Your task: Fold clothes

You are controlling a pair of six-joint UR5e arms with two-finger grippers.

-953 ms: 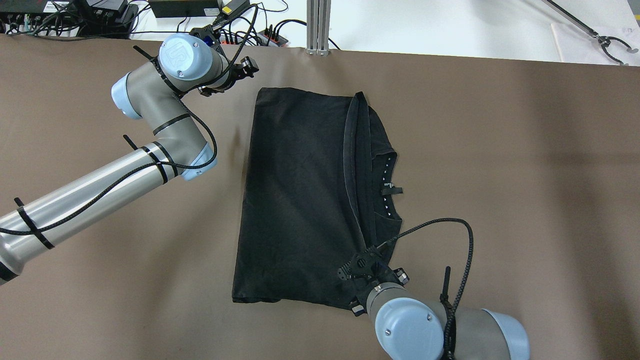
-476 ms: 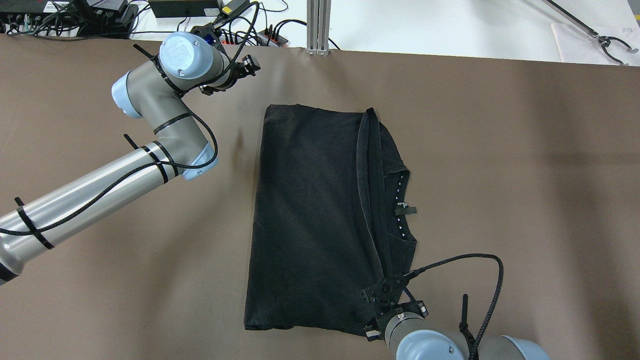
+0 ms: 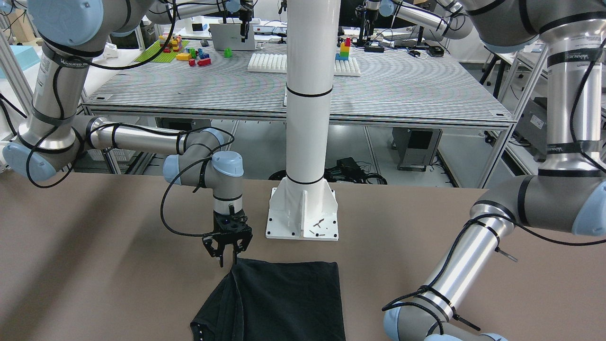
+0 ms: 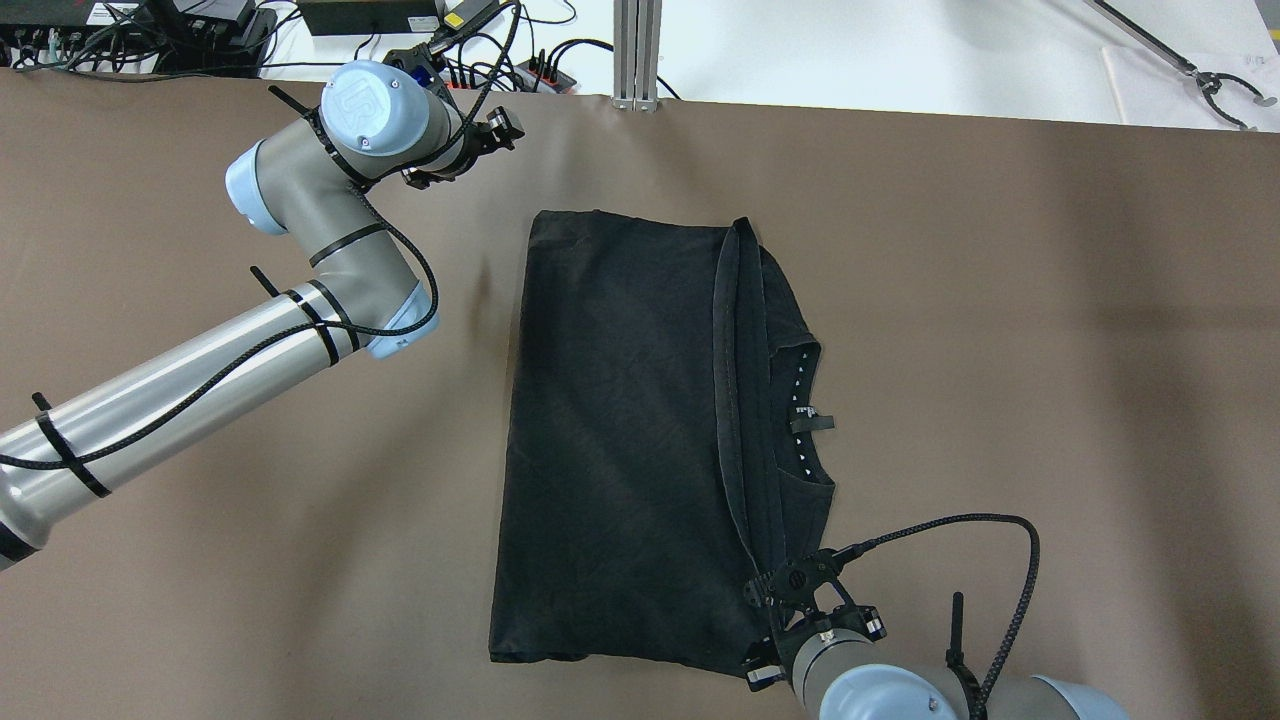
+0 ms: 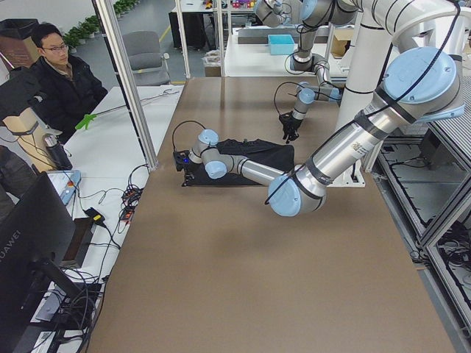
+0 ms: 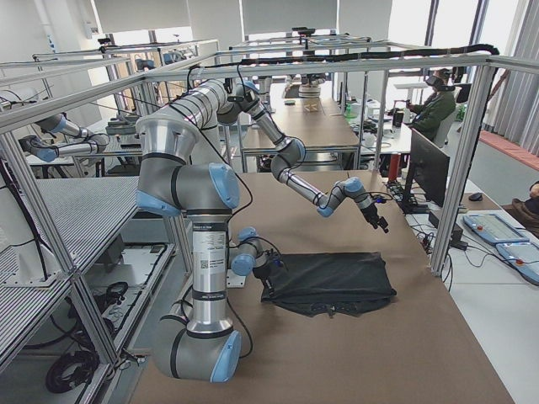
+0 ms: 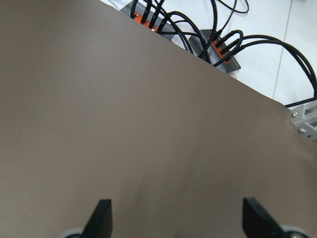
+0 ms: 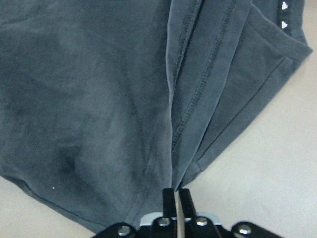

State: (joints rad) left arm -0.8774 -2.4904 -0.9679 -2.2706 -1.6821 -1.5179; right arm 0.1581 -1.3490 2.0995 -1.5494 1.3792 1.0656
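Right gripper (image 8: pixel 176 194) opening at clothes (image 4: pixel 620 430) hem; left gripper (image 7: pixel 177 210) spread wide — above table (image 7: pixel 124 124)

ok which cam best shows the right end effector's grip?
Right wrist view: the right end effector is opening at a fold of the black cloth, close up. Overhead and front-facing only show it at the cloth's corner; side views make it tiny.

Brown-covered table (image 4: pixel 1000 300); white pole (image 3: pixel 310 118) bolted on it; striped workbench (image 3: pixel 402 90) behind. Aluminium frame (image 6: pixel 461 168), bright windows (image 6: pixel 411 21) far off.
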